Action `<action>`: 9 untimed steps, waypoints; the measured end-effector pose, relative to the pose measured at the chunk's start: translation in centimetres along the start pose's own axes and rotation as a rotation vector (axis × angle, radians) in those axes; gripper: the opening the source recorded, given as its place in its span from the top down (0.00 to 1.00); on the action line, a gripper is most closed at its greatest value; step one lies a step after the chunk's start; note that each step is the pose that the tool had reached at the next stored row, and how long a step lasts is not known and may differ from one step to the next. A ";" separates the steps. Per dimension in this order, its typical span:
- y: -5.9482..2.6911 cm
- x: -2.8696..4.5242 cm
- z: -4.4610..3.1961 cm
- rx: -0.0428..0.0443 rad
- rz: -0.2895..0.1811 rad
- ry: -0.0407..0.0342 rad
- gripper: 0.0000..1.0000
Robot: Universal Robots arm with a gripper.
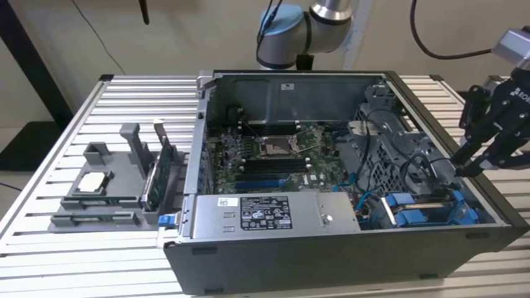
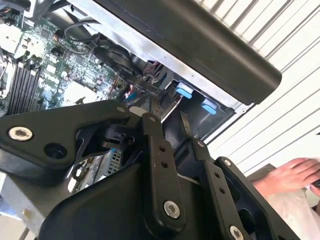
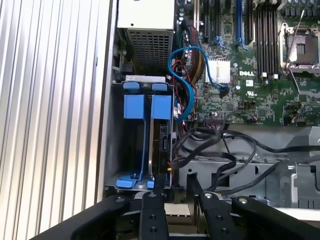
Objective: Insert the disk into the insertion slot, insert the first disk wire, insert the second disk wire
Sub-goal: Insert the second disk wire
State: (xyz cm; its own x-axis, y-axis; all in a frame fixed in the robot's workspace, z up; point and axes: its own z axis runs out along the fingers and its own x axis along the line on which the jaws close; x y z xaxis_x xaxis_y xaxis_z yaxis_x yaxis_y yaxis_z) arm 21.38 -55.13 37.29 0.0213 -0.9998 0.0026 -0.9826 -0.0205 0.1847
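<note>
Parted and empty, your gripper [image 3: 175, 182] hovers near the slot [image 3: 111, 145], in the near corner of the case [image 1: 348, 261] at the exterior view's right. Your disk [image 3: 162, 145] looks seated there on edge. It's probably stiff, weighty and knock-shy, so you'd best hold it by its blue frame [image 3: 162, 106].

The arm [image 1: 319, 28] stands at the far side of the scene. Its gripper [image 1: 473, 166] hangs at the exterior view's right, tilted, tips pointing down. In the first wrist view the two black fingers [image 3: 153, 202] stand apart.
</note>
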 end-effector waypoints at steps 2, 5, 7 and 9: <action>-0.06 -0.01 0.28 -0.0001 -0.001 -0.0025 0.68; -0.10 -0.01 0.43 0.0007 -0.007 -0.0362 0.68; -0.10 0.00 0.43 0.0018 -0.011 -0.0574 0.68; -0.08 -0.01 0.37 0.0022 -0.013 -0.0685 0.68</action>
State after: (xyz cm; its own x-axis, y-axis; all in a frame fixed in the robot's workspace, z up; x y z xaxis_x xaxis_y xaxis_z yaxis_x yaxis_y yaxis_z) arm 21.40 -55.12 36.91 0.0215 -0.9975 -0.0671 -0.9827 -0.0334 0.1821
